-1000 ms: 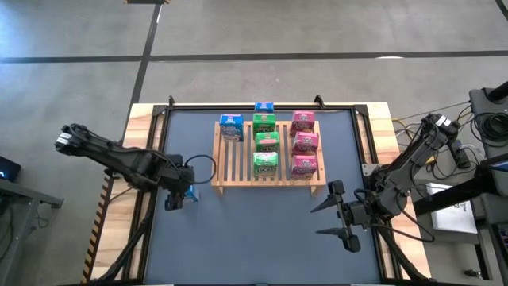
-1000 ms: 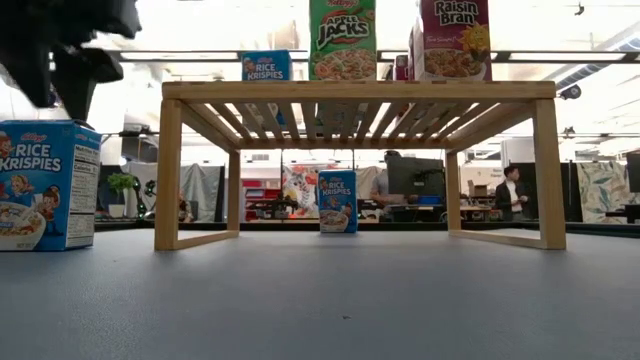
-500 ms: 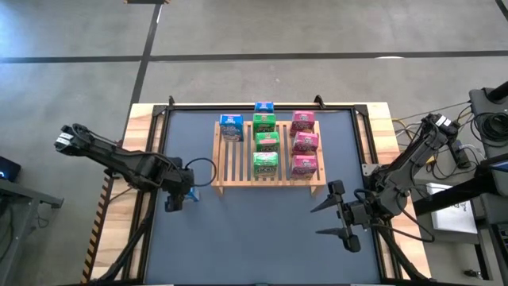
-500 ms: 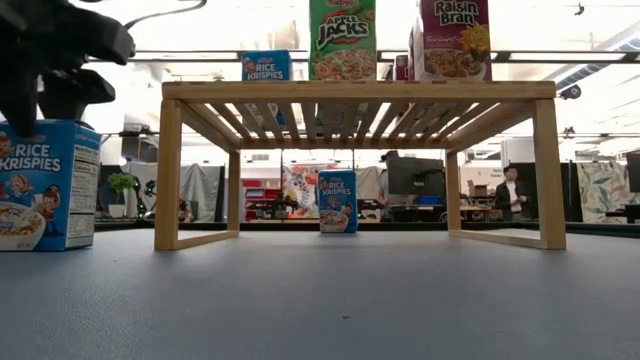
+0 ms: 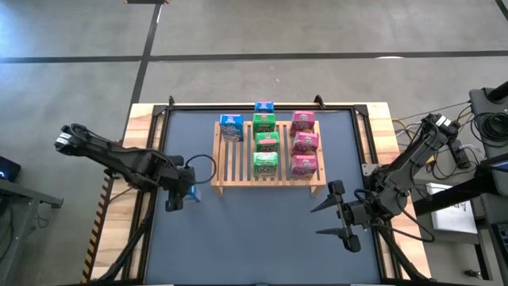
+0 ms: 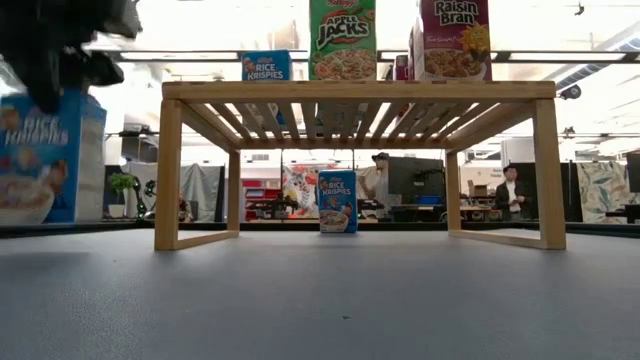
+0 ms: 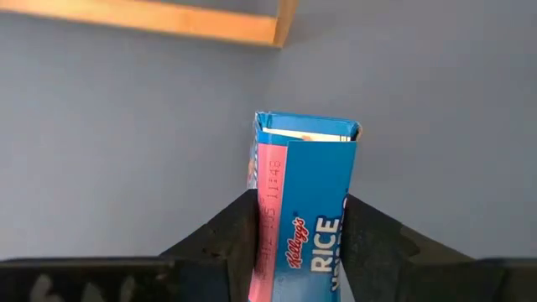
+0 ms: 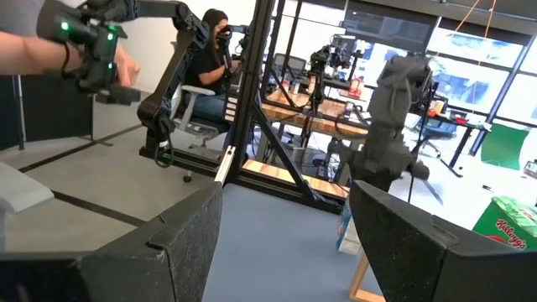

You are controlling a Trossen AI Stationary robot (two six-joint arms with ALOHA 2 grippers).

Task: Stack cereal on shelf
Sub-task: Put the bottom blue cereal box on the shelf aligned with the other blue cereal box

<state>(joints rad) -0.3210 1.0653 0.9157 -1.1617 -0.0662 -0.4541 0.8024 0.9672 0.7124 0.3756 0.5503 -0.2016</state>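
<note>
My left gripper is shut on a blue Rice Krispies box to the left of the wooden slatted rack, off the table. The box also shows in the left wrist view. On the rack stand one blue box, three green boxes and three pink boxes. Another blue box stands on the table at the rack's far edge. My right gripper is open and empty near the table's right front. My left gripper pinches the blue box between its two fingers, on two opposite sides near its upper end. The fingers come from above. The box hangs upright, clear of the table.
The rack stands on legs with free room beneath it. The dark table mat lies between the rack and the near edge. People and other arms show in the room behind.
My left gripper has come down onto the top of the blue box and then gone up with it. The box, which stood on the table, is now lifted clear and still upright.
</note>
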